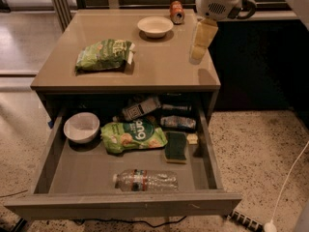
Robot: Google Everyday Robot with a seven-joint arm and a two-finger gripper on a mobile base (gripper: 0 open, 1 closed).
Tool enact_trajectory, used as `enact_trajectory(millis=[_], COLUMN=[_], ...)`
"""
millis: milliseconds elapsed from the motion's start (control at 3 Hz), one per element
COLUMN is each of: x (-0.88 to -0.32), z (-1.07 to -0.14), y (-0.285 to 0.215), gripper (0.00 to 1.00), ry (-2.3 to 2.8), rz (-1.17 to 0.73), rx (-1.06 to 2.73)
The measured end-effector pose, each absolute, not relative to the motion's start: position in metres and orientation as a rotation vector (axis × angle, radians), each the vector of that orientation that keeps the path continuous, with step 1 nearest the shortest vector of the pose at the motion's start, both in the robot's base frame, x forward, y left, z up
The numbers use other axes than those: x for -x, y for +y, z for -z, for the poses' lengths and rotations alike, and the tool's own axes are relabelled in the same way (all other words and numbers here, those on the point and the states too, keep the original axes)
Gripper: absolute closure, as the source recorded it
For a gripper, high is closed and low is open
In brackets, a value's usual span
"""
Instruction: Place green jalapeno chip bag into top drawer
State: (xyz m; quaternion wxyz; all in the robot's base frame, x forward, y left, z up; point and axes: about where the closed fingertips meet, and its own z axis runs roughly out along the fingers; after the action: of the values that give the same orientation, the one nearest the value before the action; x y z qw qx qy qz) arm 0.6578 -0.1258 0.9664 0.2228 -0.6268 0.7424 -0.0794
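Gripper (202, 42) hangs over right rear of worktop (159, 69), pointing down; how far open: can't tell. Green jalapeno chip bag (104, 55) lies flat on worktop, well apart from gripper, to its left in view. White bowl (155, 26) and can (176, 11) sit left of and behind gripper. Top drawer (120, 204) is pulled open below and in front of gripper, w/ bright green pouch (133, 136), sponge (176, 147) and bottle (146, 180) inside.

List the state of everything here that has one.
top drawer: pulled open, holding items.
green jalapeno chip bag: lying on the cabinet top, unheld.
tool: over the cabinet top's right side, apart from the bag.
plastic bottle: lying on its side in the drawer.
cabinet-top bowl: upright, empty.
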Motion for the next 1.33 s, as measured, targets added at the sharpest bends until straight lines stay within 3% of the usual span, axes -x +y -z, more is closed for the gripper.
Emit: enact_trajectory(millis=[333, 1000, 1333], x=[-0.657, -0.63, -0.63], z=[-0.967, -0.978, -0.978], y=[-0.111, -0.035, -0.035], gripper=[0.0, 0.0, 0.0], ry=[1.985, 1.701, 1.701], rz=[0.139, -0.021, -0.021], rx=[1.796, 2.035, 2.034])
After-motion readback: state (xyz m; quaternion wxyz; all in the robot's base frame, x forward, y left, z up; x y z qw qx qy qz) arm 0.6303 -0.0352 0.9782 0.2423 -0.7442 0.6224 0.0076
